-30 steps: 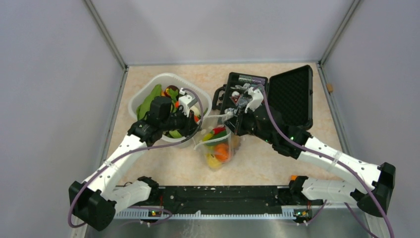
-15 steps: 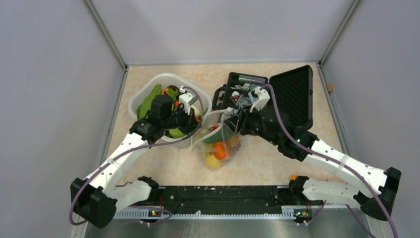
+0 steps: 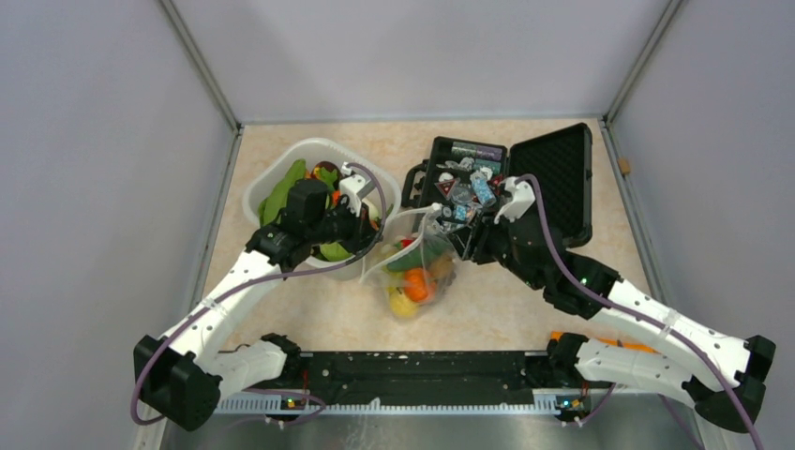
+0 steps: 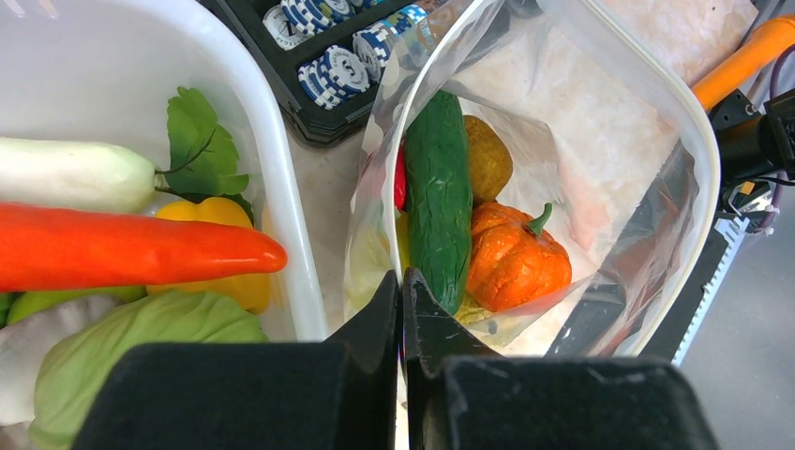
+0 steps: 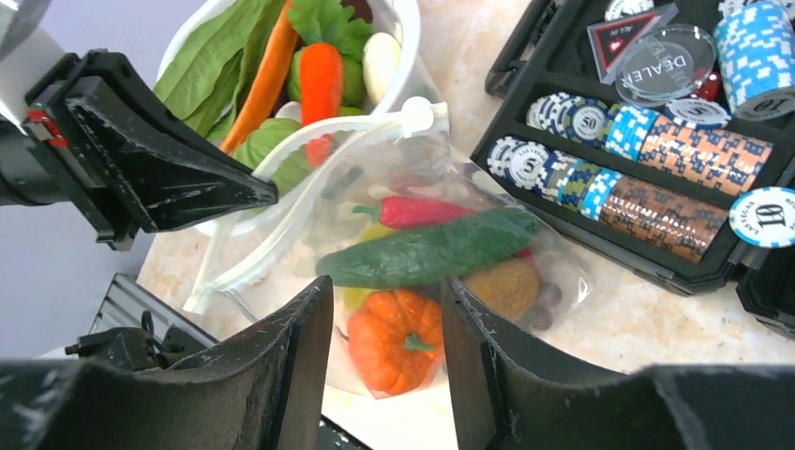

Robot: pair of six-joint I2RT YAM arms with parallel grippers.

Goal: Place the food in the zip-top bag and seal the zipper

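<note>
The zip-top bag (image 3: 412, 270) lies between the basket and the case, mouth open towards the back. Inside it are a green cucumber (image 4: 439, 216), an orange pumpkin-like fruit (image 4: 516, 258), a brown lump (image 4: 487, 155), a red pepper (image 5: 412, 211) and dark grapes (image 5: 544, 300). My left gripper (image 3: 367, 244) is shut on the bag's left mouth edge, jaws together (image 4: 403, 281). The whitish zipper (image 5: 272, 239) curves along the open mouth. My right gripper (image 3: 466, 239) is open and empty, just above the bag's right side (image 5: 386, 300).
The white basket (image 3: 281, 169) at the left holds more food: a carrot (image 4: 122, 248), a white radish (image 4: 75, 173) and green leaves (image 5: 211, 75). The open black case (image 3: 553, 178) with poker chips (image 5: 647, 159) stands right behind the bag.
My right gripper has drawn back to the right, off the bag's mouth, and stands open. The bag's mouth has sagged wider. My left gripper has kept its hold.
</note>
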